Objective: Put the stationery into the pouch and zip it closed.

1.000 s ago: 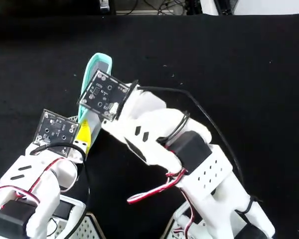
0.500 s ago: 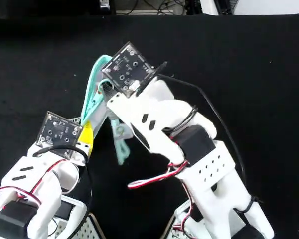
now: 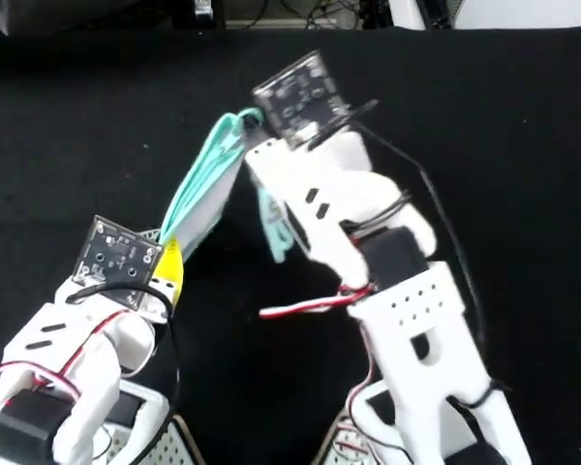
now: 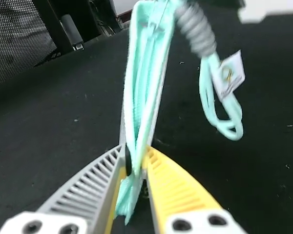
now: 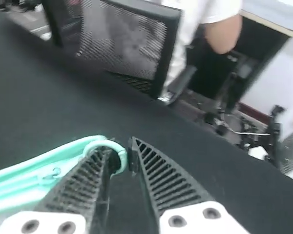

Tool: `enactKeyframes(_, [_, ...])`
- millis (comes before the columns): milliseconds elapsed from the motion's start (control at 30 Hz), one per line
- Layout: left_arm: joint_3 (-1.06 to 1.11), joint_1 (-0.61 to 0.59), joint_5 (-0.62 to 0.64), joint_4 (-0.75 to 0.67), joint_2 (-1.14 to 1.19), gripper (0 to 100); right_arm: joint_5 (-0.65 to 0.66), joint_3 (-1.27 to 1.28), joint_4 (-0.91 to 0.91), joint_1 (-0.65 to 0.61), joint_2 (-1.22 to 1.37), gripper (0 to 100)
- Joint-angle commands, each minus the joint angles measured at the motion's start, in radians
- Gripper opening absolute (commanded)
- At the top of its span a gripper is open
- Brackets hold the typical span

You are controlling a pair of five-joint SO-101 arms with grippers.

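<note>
Pouch (image 3: 203,189): mint-green and slim, held in the air above the black desk (image 3: 504,116). It is stretched between the two hands and seen edge-on in the left wrist view.
Left hand (image 4: 135,158): clenched on the pouch's near end, which is pressed between the grey and yellow fingers (image 4: 172,191).
Right hand (image 5: 121,151): clenched on the pouch's far end, with its dark tips pinching the mint ring (image 5: 118,155) there.
Strap (image 3: 271,228): mint loop carrying a small white tag (image 4: 231,74). It hangs free from the far end, just beside the right arm.
</note>
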Motion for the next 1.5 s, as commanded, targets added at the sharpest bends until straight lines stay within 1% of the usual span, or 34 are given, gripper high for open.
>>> enactKeyframes(0, [-0.001, 0.002, 0.011, 0.017, 0.003, 3, -0.055, -0.019, -0.072, 0.121, -0.005, 1.2])
enactKeyframes(133, [-0.001, 0.002, 0.012, 0.017, 0.003, 3, -0.066, -0.027, -0.095, 0.181, 0.041, 1.2])
enactKeyframes(300, [-0.001, 0.001, 0.012, 0.017, 0.003, 3, -0.069, -0.028, -0.144, 0.206, 0.131, 1.2])
enactKeyframes(433, [-0.002, 0.001, 0.012, 0.014, 0.003, 3, -0.071, -0.035, -0.114, 0.176, 0.119, 1.5])
enactKeyframes(567, [-0.008, 0.001, 0.012, 0.011, 0.003, 3, -0.063, -0.048, -0.026, 0.118, 0.022, 1.5])
enactKeyframes(700, [-0.010, -0.002, 0.008, 0.017, 0.003, 3, -0.063, -0.044, 0.023, 0.071, -0.062, 1.6])
enactKeyframes(767, [-0.021, -0.047, 0.008, 0.017, 0.003, 3, -0.063, -0.044, 0.043, 0.054, -0.077, 5.3])
enactKeyframes(900, [-0.099, -0.203, 0.008, 0.031, 0.003, 4, -0.069, -0.047, 0.041, 0.049, -0.071, 19.8])
enactKeyframes(967, [-0.147, -0.272, 0.006, 0.063, 0.006, 7, -0.069, -0.074, 0.040, 0.049, -0.053, 22.0])
enactKeyframes(1067, [-0.162, -0.340, 0.006, 0.078, 0.009, 15, -0.069, -0.156, 0.044, 0.052, 0.008, 21.6])
enactKeyframes(1133, [-0.154, -0.358, 0.006, 0.080, 0.011, 17, -0.069, -0.219, 0.068, 0.054, 0.067, 21.6])
enactKeyframes(1233, [-0.128, -0.364, 0.006, 0.077, 0.005, 17, -0.069, -0.295, 0.175, 0.054, 0.124, 21.6])
enactKeyframes(1333, [-0.104, -0.364, 0.006, 0.074, 0.005, 17, -0.069, -0.329, 0.287, 0.054, 0.111, 21.6])
enactKeyframes(1467, [-0.081, -0.358, 0.006, 0.071, 0.011, 17, -0.064, -0.329, 0.379, 0.046, 0.051, 22.0])
